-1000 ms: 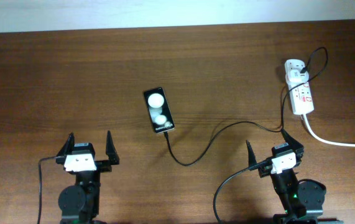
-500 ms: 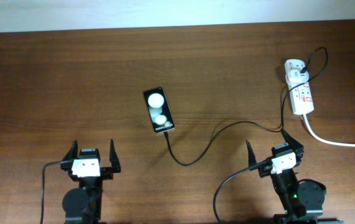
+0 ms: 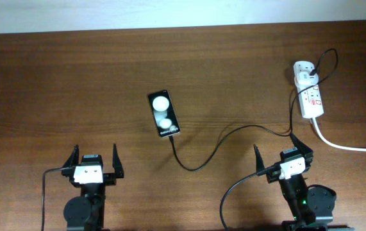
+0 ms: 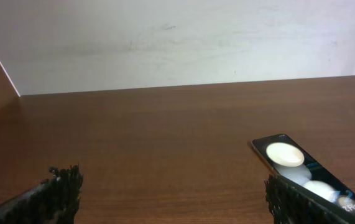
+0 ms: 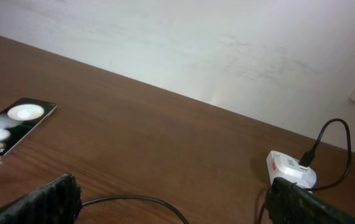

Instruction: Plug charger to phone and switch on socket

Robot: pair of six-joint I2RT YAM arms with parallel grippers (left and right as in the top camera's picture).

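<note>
Table [image 3: 54, 77], dark brown wood: bearing every item below.
Phone [image 3: 163, 113], black, two white round patches: lying flat near the centre, slightly toward the left edge.
Charger [image 3: 250, 126], thin black cable: running from the phone's near end, dipping toward the near edge, then climbing to the socket [image 3: 309, 90].
Socket, white strip: lying by the far right corner, thick white cord [image 3: 343, 145] trailing off the right edge.
Left gripper [image 3: 95, 149], right gripper [image 3: 276, 144]: sitting along the near edge, fingers standing wide apart.
</note>
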